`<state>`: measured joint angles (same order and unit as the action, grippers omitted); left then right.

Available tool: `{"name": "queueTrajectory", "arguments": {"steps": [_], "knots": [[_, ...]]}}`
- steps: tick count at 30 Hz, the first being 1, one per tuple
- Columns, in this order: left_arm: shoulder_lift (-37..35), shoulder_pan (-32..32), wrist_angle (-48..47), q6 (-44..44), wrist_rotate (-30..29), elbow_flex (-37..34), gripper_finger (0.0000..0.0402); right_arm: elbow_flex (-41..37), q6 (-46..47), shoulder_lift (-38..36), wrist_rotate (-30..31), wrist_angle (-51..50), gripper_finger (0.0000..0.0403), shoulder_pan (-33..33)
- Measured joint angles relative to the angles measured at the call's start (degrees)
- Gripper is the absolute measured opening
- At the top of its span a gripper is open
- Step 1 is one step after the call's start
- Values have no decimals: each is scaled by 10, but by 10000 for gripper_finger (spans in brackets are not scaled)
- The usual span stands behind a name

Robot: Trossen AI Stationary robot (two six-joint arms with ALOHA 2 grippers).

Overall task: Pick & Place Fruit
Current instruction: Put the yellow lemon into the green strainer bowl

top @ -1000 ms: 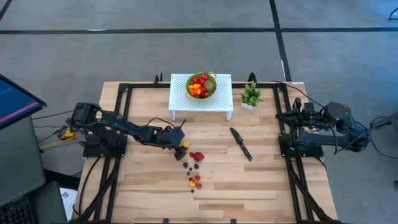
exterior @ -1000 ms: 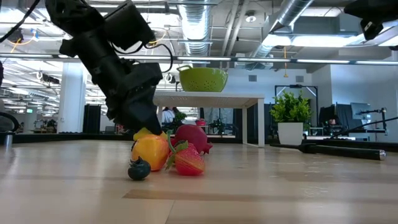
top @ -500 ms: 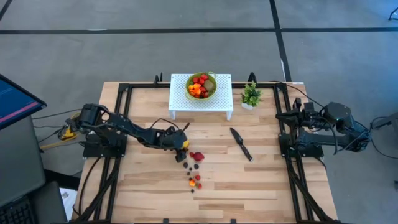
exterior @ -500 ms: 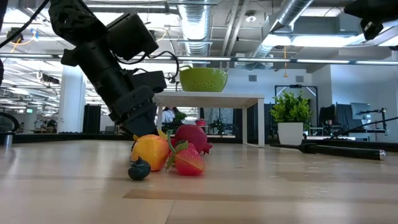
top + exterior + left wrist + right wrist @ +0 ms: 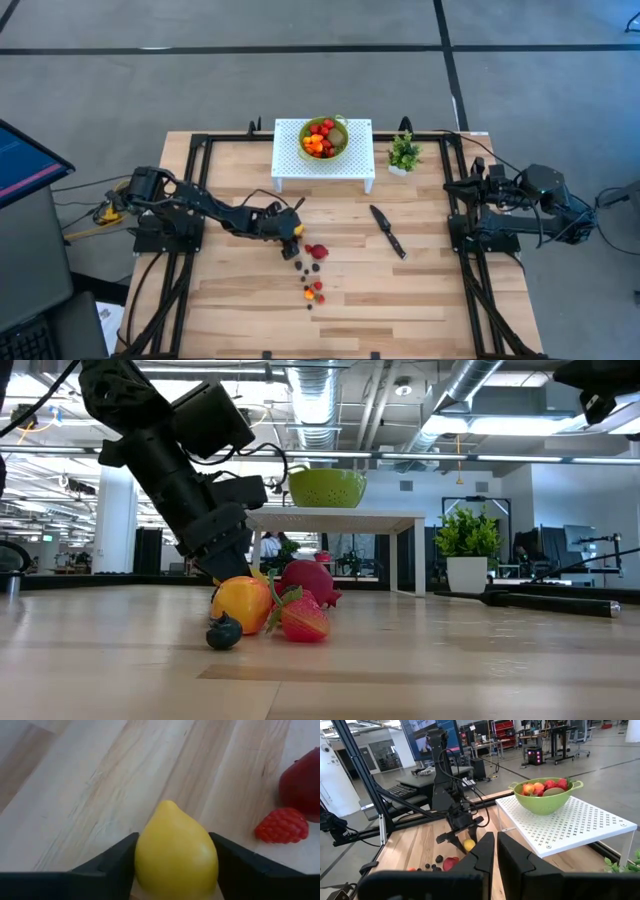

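Observation:
A yellow lemon (image 5: pixel 175 855) lies on the wooden table (image 5: pixel 420 290), left of centre, at the head of a row of small fruit (image 5: pixel 314 280). My left gripper (image 5: pixel 175 851) reaches it from the table's left and is closing on it. In the low view an orange fruit (image 5: pixel 242 603) hides most of the lemon. A red fruit (image 5: pixel 302 775) and a raspberry (image 5: pixel 282 825) lie just beyond it. My right gripper (image 5: pixel 495 847) waits, shut, at the table's right edge. My left gripper has the lemon's two broad sides (image 5: pixel 142 857) between its two fingers (image 5: pixel 112 862). The fingers slant down from the table's left. The lemon's pointed end faces away from the gripper. The lemon rests on the wood.
A green bowl (image 5: pixel 343 145) holding fruit stands on a white perforated stand (image 5: pixel 290 165) at the far middle. A small potted plant (image 5: pixel 404 153) is to its right. A black knife (image 5: pixel 388 232) lies right of centre. Black frame rails (image 5: pixel 200 200) run along both sides.
My left gripper has reached a little toward the table's right and sunk onto the lemon, its wrist rolling somewhat. The lemon and the other fruit have stayed where they were.

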<state>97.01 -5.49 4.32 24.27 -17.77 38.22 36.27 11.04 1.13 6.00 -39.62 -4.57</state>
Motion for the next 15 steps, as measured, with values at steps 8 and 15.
{"name": "queueTrajectory", "arguments": {"steps": [8,15], "knots": [[0,0,0,0,-2,0,195,0,0,0,0,0,17,0],[0,0,1,0,0,0,204,0,0,0,0,0,17,0]]}}
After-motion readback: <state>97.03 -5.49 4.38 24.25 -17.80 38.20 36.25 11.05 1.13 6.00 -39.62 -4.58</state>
